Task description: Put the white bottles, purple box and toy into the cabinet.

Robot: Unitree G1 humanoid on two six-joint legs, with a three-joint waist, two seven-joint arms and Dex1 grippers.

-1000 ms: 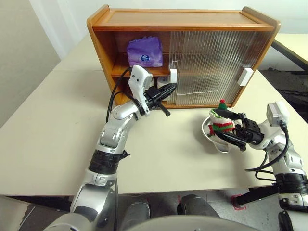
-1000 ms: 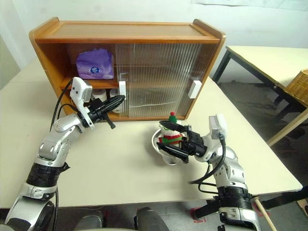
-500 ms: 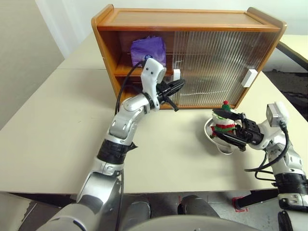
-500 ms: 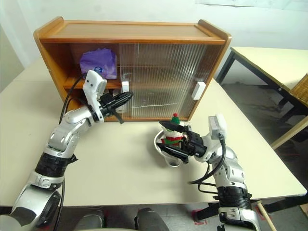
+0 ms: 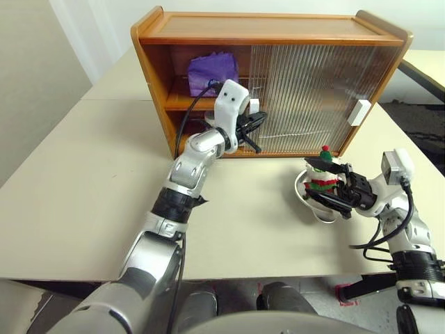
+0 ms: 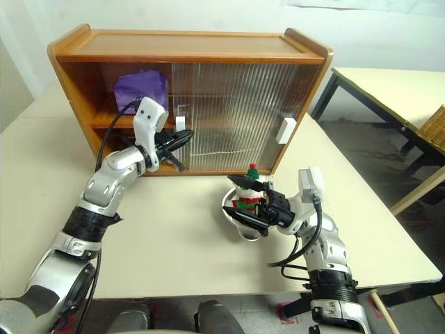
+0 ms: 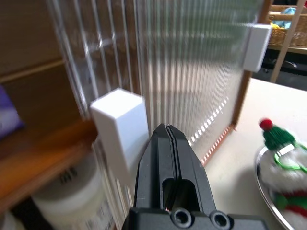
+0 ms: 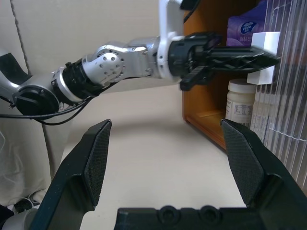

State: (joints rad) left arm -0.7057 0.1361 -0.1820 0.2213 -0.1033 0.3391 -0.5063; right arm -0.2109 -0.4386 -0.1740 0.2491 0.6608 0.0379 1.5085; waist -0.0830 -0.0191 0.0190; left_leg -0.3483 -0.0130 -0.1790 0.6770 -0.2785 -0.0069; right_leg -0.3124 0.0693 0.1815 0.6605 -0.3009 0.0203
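Two arms fill my head view: my closed, empty left gripper at the orange-brown wooden cabinet's white block handle; lavender crinkly purple box shelved at eleven o'clock.

Wrist views: my wide-open, empty right gripper; small white plush toy; squat white plastic bottle inside.

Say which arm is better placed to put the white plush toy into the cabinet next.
Right. The open right gripper is close to the white plush toy with red-and-green scarf in its shallow metal bowl. The shut left gripper is at the orange-brown wooden cabinet.
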